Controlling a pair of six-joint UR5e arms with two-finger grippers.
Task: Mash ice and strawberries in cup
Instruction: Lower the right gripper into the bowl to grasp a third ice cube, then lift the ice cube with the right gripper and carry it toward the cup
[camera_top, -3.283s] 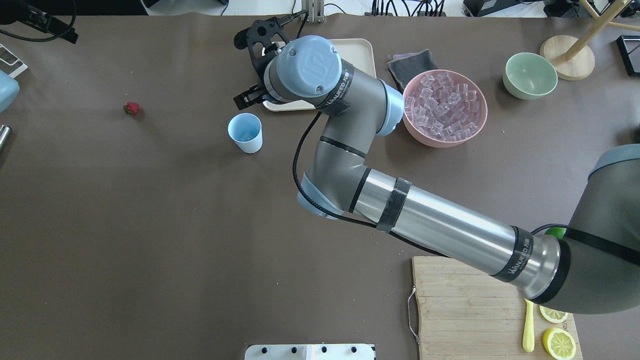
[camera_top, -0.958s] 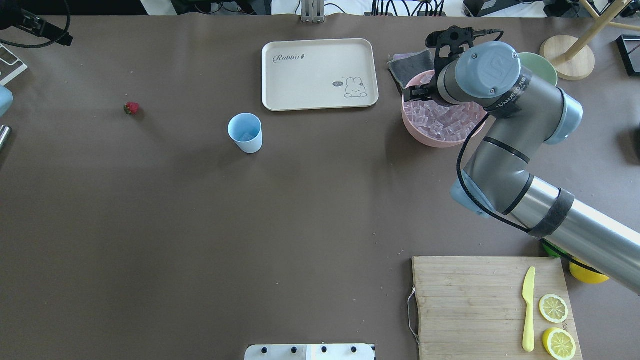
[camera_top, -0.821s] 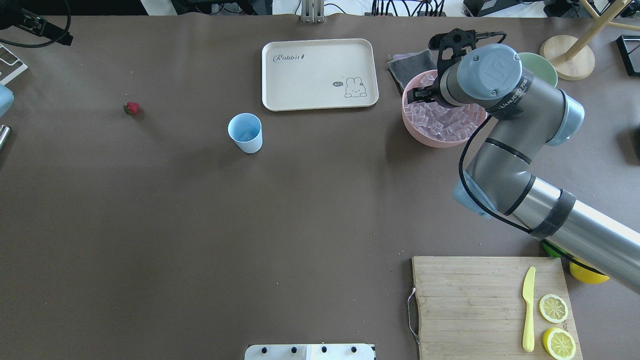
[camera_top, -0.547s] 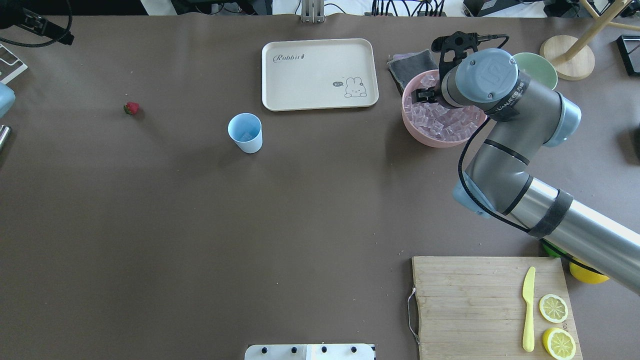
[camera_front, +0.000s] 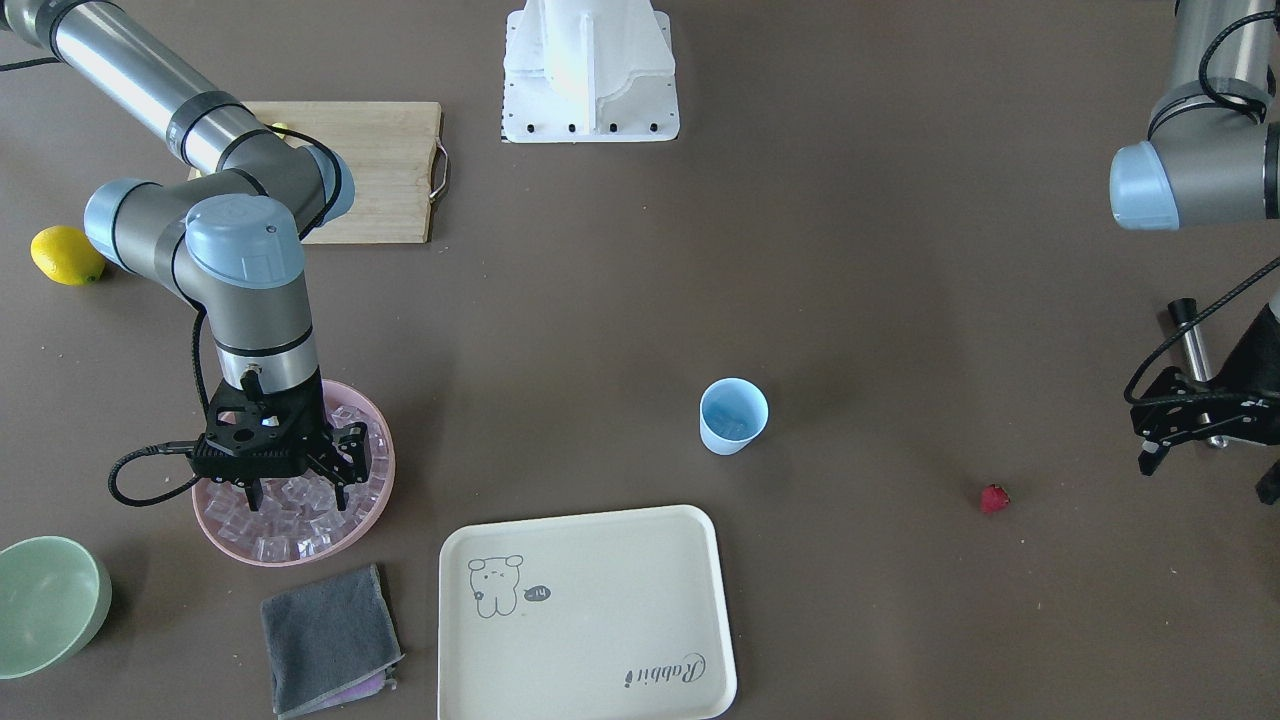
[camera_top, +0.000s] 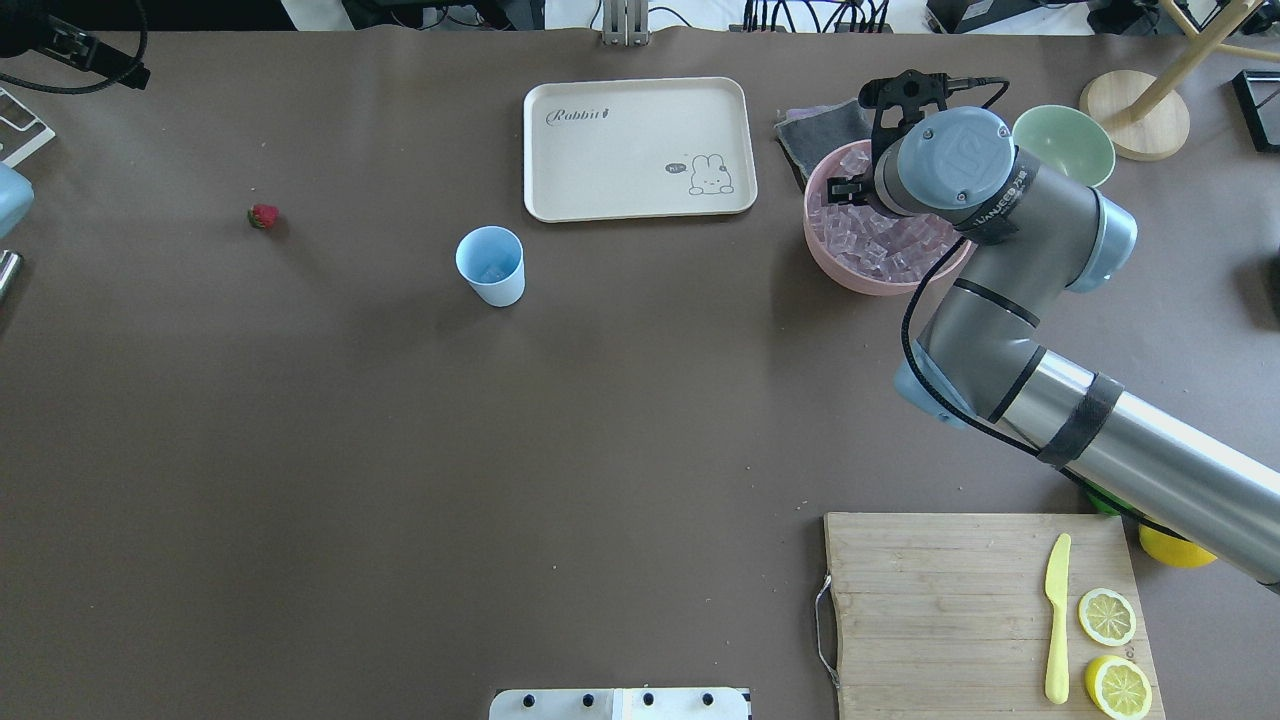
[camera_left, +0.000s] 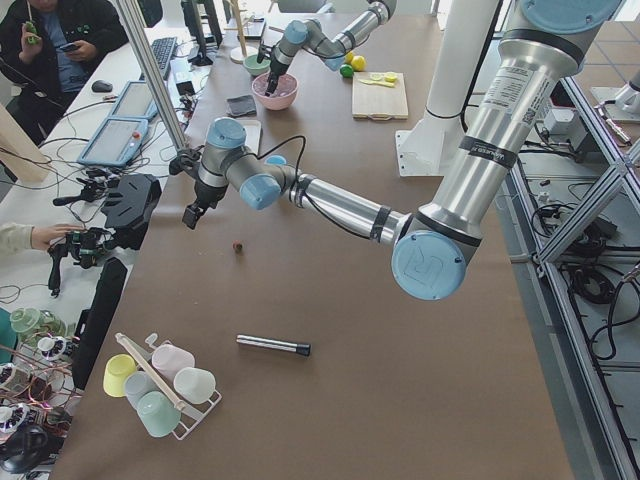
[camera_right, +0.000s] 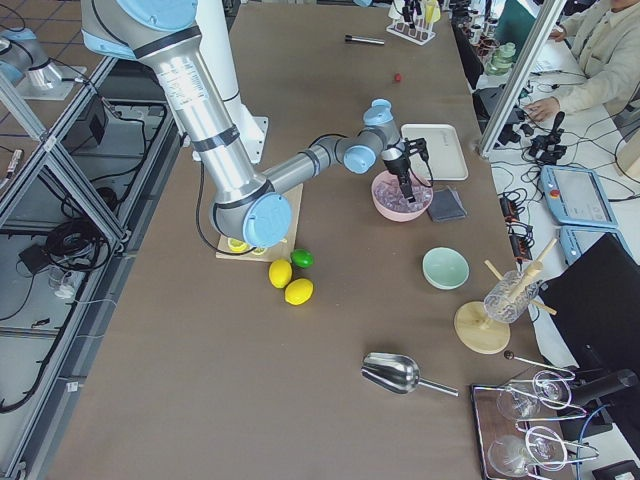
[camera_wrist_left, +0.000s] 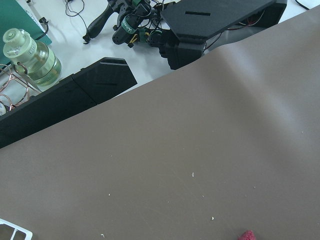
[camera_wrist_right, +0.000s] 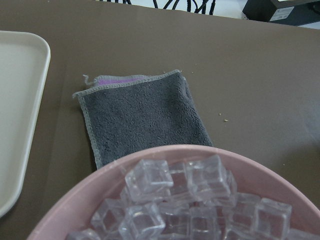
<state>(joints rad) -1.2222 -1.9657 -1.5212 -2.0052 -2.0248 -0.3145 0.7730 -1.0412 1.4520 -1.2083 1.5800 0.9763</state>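
The pale-blue cup (camera_top: 490, 265) stands upright mid-table and also shows in the front view (camera_front: 733, 415); a little ice lies in its bottom. The pile of ice (camera_front: 300, 522) fills a pink bowl (camera_top: 850, 275). My right gripper (camera_front: 298, 488) is open, fingertips down at the top of the ice, seen close in the right wrist view (camera_wrist_right: 190, 197). The red strawberry (camera_top: 263, 216) lies alone far left on the table, also in the front view (camera_front: 994, 498). My left gripper (camera_front: 1205, 478) hangs open and empty a little beyond the strawberry.
A cream tray (camera_top: 640, 148) lies behind the cup. A grey cloth (camera_front: 325, 638) and a green bowl (camera_top: 1062, 145) flank the pink bowl. A cutting board (camera_top: 950, 610) holds a yellow knife and lemon halves. A metal rod (camera_front: 1195, 370) lies near the left gripper.
My right arm swung from beside the cup and tray over to the pink bowl, and in the last second settled lower over the ice. Cup and strawberry have not moved.
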